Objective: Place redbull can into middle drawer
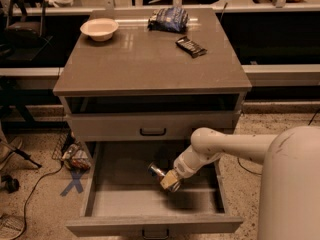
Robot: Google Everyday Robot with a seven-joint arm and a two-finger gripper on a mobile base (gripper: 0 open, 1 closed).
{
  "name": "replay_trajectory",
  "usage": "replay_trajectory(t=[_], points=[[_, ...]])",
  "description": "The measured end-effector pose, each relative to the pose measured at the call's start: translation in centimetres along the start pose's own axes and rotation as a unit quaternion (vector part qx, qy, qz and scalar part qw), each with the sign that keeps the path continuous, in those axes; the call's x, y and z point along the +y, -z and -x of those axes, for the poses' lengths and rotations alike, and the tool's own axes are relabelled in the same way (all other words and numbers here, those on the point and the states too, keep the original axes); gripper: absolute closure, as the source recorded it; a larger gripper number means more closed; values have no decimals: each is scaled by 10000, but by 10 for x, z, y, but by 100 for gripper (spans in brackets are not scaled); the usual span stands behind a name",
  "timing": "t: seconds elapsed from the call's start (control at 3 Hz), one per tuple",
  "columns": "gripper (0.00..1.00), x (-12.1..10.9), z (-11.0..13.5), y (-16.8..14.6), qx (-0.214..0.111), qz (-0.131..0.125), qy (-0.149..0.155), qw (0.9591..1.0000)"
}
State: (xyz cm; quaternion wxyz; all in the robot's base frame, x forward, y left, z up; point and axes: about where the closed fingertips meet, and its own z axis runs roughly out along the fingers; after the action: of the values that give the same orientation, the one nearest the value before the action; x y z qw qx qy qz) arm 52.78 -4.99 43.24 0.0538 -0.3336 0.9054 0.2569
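The middle drawer (125,204) is pulled wide open below the closed top drawer front (152,125). Its pale grey inside shows. My gripper (169,180) reaches in from the right and is inside the drawer space, low over the floor. It is letting go of the redbull can (156,171), which lies tilted with its silver end pointing up-left. Most of the can's body is hidden by the fingers.
On the cabinet top stand a white bowl (99,28), a blue chip bag (168,19) and a dark snack bar (191,46). Cables and a blue X mark (74,182) lie on the floor at left. My arm's large white link (292,184) fills the right.
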Motion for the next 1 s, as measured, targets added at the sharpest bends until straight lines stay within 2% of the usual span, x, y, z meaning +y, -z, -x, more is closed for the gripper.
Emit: replay_trajectory(t=[0.67,1.0], points=[[27,-15,-10,-25,-193,-152,-352,9991],[0,-20,-22,-16,-302,-272,-483,9980]])
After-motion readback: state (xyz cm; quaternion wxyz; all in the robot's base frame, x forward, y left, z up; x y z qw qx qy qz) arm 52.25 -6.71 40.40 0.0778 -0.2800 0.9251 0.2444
